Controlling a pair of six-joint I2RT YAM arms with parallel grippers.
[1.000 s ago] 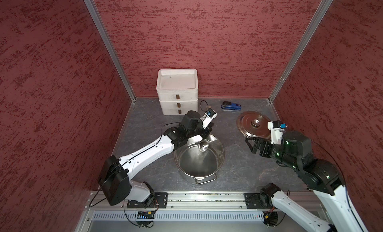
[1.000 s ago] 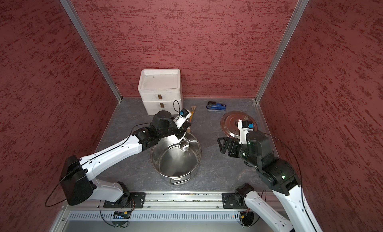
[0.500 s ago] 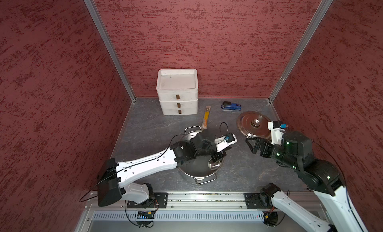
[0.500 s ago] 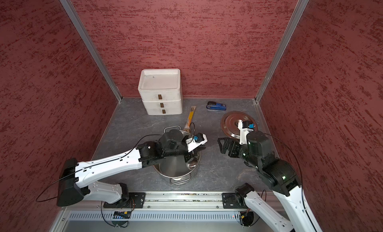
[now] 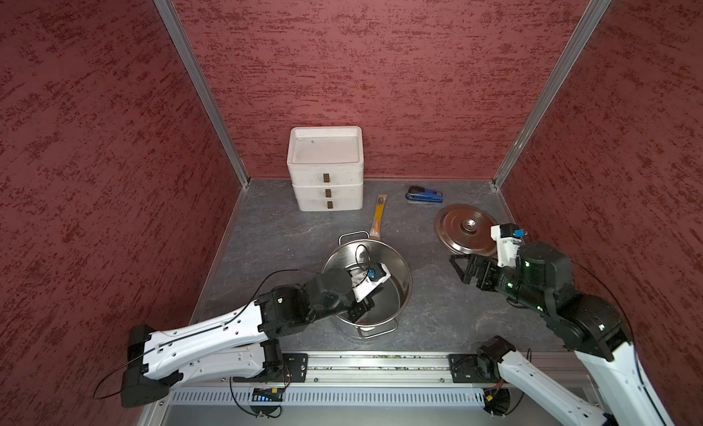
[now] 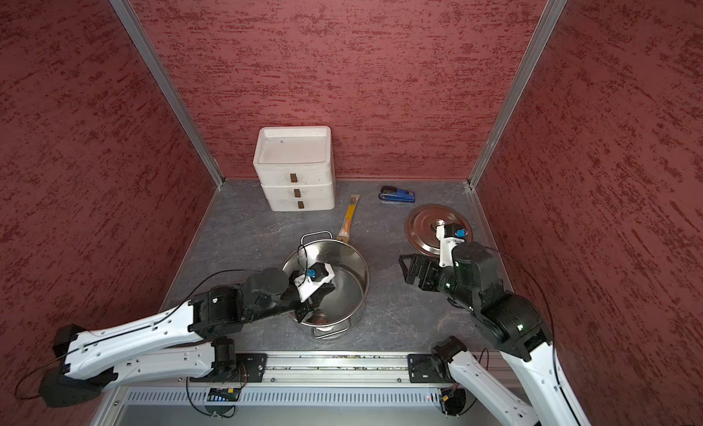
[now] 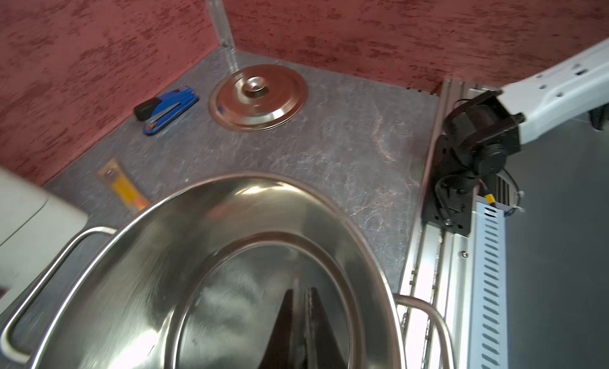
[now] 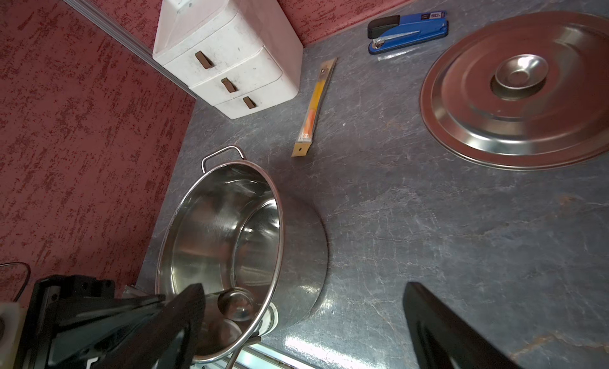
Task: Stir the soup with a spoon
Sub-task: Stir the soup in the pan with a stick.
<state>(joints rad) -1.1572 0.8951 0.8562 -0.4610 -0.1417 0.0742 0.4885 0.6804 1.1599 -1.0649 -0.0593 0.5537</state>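
Having swung across the pot (image 5: 403,269) from far rim to near wall, lower centre, the left gripper (image 5: 360,310) is clamping the spoon (image 8: 235,304), dipped inside, by its stiff, light, likely slippery handle, best pinched high; the right gripper (image 5: 458,270) is hovering agape.

Our left gripper (image 5: 360,310) is above the pot (image 5: 404,266), pinched tight on the spoon (image 8: 235,304); our right gripper (image 5: 458,269) hovers beside the pot, jaws spread wide.

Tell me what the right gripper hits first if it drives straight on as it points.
Most likely the pot, at its outer wall: the right gripper, jaws open, points across the table at it. Depth is unclear; it might meet the table first.
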